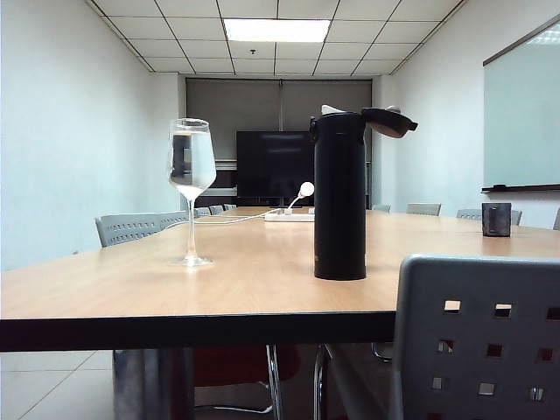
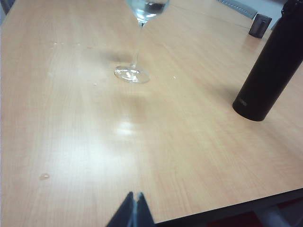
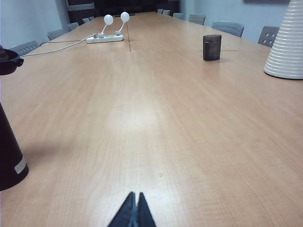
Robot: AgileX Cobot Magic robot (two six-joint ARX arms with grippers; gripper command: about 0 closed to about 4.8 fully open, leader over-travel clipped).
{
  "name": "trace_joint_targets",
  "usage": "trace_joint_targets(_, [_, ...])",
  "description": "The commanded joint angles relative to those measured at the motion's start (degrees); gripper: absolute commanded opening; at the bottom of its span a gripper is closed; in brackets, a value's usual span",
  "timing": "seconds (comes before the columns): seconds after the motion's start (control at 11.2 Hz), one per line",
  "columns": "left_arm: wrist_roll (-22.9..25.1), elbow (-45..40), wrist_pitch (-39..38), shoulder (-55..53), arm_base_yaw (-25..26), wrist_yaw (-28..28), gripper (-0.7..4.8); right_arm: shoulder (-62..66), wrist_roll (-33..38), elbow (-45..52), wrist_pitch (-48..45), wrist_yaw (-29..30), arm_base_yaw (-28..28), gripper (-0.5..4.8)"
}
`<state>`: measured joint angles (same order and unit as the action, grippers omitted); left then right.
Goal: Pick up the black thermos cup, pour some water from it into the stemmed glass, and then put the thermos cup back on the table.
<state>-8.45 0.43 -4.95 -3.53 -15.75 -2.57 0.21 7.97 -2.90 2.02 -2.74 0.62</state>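
Observation:
The black thermos cup (image 1: 339,197) stands upright on the table (image 1: 105,293) with its flip lid open. It also shows in the left wrist view as the thermos cup (image 2: 270,71) and at the edge of the right wrist view as the thermos cup (image 3: 8,151). The stemmed glass (image 1: 192,188) stands left of it with water in its bowl; its foot and stem are the stemmed glass (image 2: 135,52) in the left wrist view. My left gripper (image 2: 134,195) is shut and empty above the table's near edge. My right gripper (image 3: 135,195) is shut and empty, apart from the cup. Neither gripper appears in the exterior view.
A small dark square cup (image 1: 496,219) sits at the right, also seen as the dark cup (image 3: 212,47). A white power strip (image 3: 104,38) with a cable lies far back. A white ribbed cone (image 3: 288,42) stands at the right. A grey chair back (image 1: 477,337) is in front. Water drops (image 2: 44,176) lie on the tabletop.

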Motion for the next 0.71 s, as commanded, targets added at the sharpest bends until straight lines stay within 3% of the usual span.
trace_joint_targets(0.09, [0.0, 0.0, 0.6, 0.6, 0.9, -0.3, -0.05, 0.0, -1.0, -0.2, 0.0, 0.4, 0.0, -0.05])
trace_joint_targets(0.18, [0.0, 0.0, 0.6, 0.9, 1.8, -1.0, -0.05, 0.0, -2.0, -0.2, 0.5, 0.3, 0.0, -0.05])
trace_joint_targets(0.27, [0.1, 0.0, 0.2, 2.4, 13.2, -2.5, -0.05, 0.0, -2.2, -0.2, 2.9, -1.3, 0.0, -0.05])
trace_joint_targets(0.45, [0.1, 0.0, 0.3, 3.1, 16.8, -2.6, -0.05, 0.0, -2.4, -0.2, 2.9, -1.9, 0.1, -0.06])
trace_joint_targets(0.71, [0.1, 0.0, -0.1, 3.1, 17.0, -2.6, -0.05, 0.0, -4.4, -0.2, -3.6, -1.8, 0.1, -0.05])
